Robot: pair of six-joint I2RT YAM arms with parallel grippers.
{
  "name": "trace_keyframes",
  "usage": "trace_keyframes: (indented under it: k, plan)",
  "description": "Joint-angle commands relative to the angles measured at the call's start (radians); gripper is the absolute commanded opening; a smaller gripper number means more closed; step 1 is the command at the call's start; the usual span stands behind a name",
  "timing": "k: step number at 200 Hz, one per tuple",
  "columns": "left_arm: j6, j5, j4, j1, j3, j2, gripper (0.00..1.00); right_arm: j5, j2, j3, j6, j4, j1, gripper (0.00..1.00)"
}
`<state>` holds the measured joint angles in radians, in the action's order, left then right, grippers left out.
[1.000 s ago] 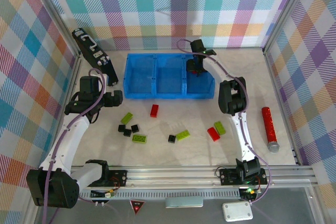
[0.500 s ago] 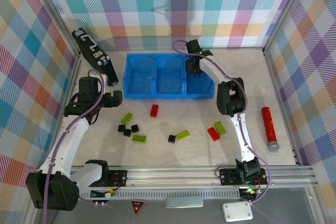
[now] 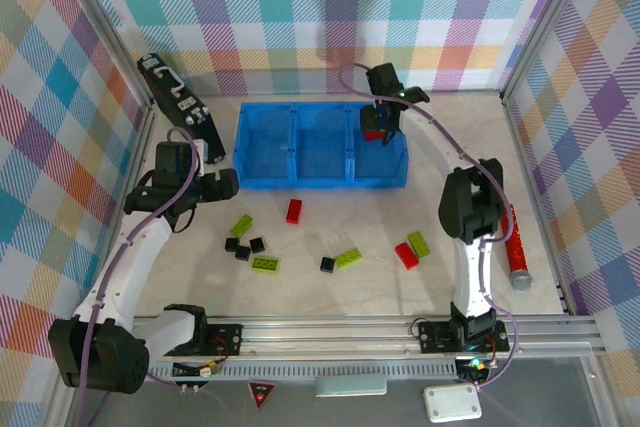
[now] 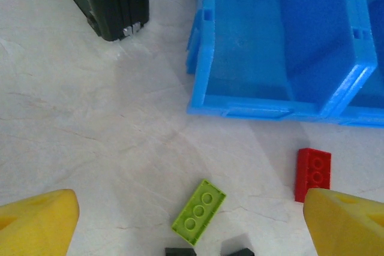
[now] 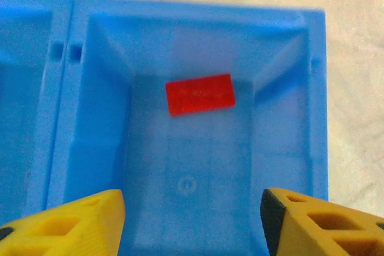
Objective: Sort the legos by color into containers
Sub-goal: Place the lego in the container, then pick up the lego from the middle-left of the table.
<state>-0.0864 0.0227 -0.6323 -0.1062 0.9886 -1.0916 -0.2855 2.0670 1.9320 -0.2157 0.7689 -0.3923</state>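
A flat red plastic brick lies in the rightmost compartment of the bright blue plastic bin, upper centre of the top view, beneath the right hand, fingers apart and empty; next, probably, the left hand, likewise spread and empty, must drop onto the lime green plastic brick at lower centre of its wrist view.

The right gripper looks straight down into one compartment of a blue bin. Its two yellow fingers sit at the lower corners, spread apart with nothing between them. A red brick lies inside the compartment toward its far wall, slightly tilted and a little blurred, clear of both fingers. A neighbouring compartment shows at the left edge, and pale table lies beyond the bin.
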Motion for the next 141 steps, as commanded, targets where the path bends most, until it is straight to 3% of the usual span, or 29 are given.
trace_keyframes:
  k: [1, 51, 107, 141]
  plan:
    - [-0.067, 0.014, -0.083, -0.035, 0.029, -0.008, 0.94, 0.075, -0.116, -0.107, -0.035, 0.023, -0.003, 0.63]
    - [-0.141, -0.005, -0.108, -0.176, 0.03, -0.082, 0.9, 0.14, -0.345, -0.356, -0.047, 0.006, -0.002, 0.62]
    - [-0.226, -0.095, -0.077, -0.395, 0.094, -0.288, 0.88, 0.175, -0.538, -0.566, -0.068, -0.008, 0.006, 0.62]
    - [-0.247, -0.119, -0.092, -0.466, 0.154, -0.437, 0.85, 0.192, -0.598, -0.642, -0.087, -0.008, 0.009, 0.62]
